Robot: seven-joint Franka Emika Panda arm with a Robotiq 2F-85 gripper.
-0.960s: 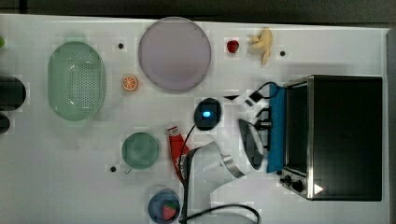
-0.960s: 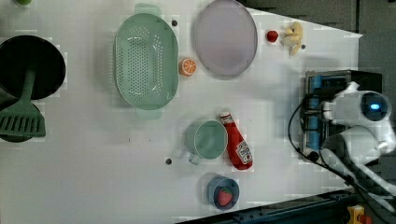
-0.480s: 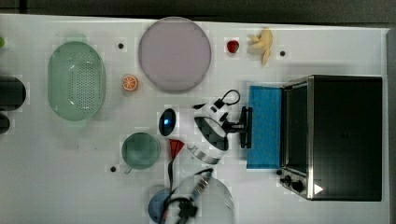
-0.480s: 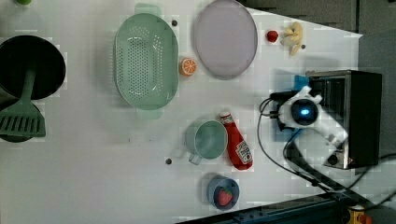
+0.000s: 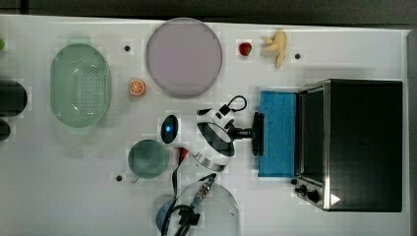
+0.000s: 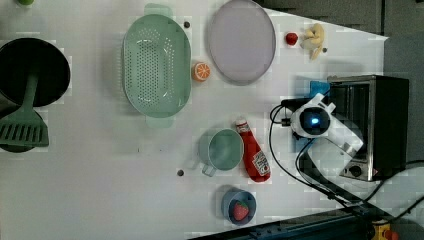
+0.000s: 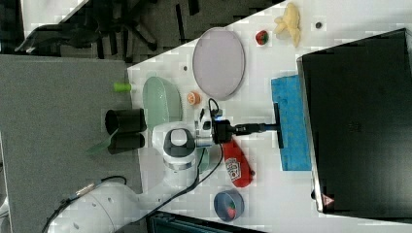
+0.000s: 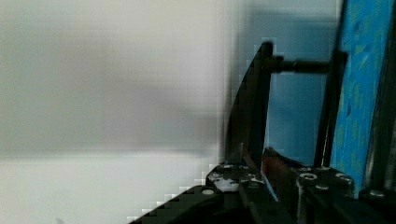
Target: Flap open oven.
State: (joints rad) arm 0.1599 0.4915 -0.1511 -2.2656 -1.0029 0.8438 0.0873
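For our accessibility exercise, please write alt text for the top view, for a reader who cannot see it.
A robot arm's pincer grips the bar handle of an oven whose blue glass door lies flapped open flat on a white table. Dishes and toy food lie scattered at the top view's left.

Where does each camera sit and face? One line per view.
Top view: overhead, straight down on the table; arm, gripper shut on the door handle.
Left view: high, looking down; wrist beside the oven.
Right view: high, angled down; whole arm.
Wrist view: on wrist, facing the handle; gripper.
Shared: top and right views show the blue door open.
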